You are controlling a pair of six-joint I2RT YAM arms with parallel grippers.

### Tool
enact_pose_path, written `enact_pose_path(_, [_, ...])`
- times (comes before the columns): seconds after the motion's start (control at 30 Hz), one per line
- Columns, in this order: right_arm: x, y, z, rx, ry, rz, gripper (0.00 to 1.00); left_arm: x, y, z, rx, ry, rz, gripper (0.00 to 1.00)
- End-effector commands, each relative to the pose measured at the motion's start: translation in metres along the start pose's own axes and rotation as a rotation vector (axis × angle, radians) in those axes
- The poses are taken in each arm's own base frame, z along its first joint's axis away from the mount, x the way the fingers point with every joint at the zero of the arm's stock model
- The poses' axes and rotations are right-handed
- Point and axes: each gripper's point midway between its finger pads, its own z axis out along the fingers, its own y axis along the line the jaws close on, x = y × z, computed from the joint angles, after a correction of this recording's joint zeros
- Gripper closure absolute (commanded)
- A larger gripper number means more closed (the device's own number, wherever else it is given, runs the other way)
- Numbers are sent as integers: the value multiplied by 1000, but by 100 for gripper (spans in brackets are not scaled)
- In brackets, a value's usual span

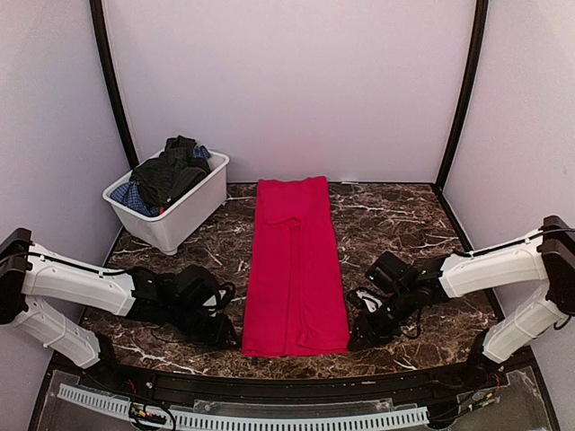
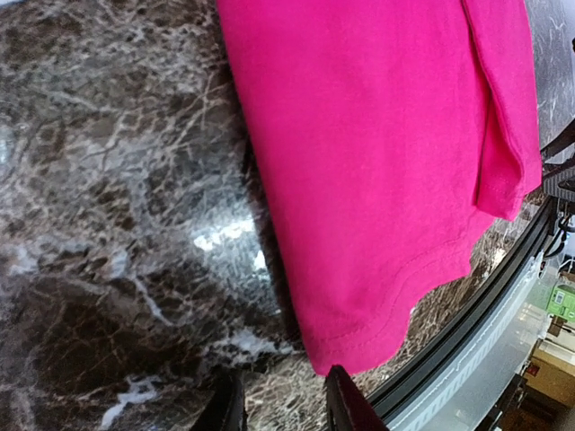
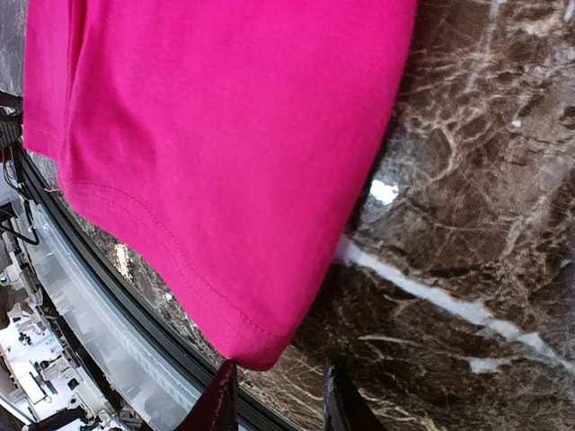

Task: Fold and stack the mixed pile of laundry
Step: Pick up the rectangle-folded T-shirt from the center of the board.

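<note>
The red cloth (image 1: 296, 265) was laid flat in a long strip mid-frame on the desk (image 1: 404, 224), the rest of the laundry pile (image 1: 168, 175) heaped in the white bin (image 1: 184, 220) at upper left. Being soft, light and limp, the cloth would probably best be pinched at its lower hemmed corners. In the wrist views the left claw (image 2: 286, 409) and right claw (image 3: 278, 404) were shown parted, empty, just short of those corners; the bin was shown only overhead.

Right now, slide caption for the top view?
Red cloth flat on marble table, left hand and right hand at its near corners, other laundry in white bin.
</note>
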Motion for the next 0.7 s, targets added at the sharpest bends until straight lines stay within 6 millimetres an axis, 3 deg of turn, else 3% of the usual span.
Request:
enact_pose_path(0.0, [-8, 5, 7, -40, -15, -16, 70, -2, -14, 13, 32, 16, 7, 70])
enact_pose_path(0.2, [-11, 6, 16, -60, 1, -16, 72, 11, -17, 27, -8, 67, 54, 71])
enact_pose_path(0.4, [-12, 9, 19, -77, 6, -16, 74, 16, -15, 29, -14, 78, 50, 75])
enact_pose_path(0.5, [-13, 9, 21, -79, 7, -13, 80, 17, -15, 30, -15, 80, 49, 83])
enact_pose_path(0.67, [-12, 12, 19, -88, 7, -17, 99, 18, -22, 28, 14, 81, 75, 100])
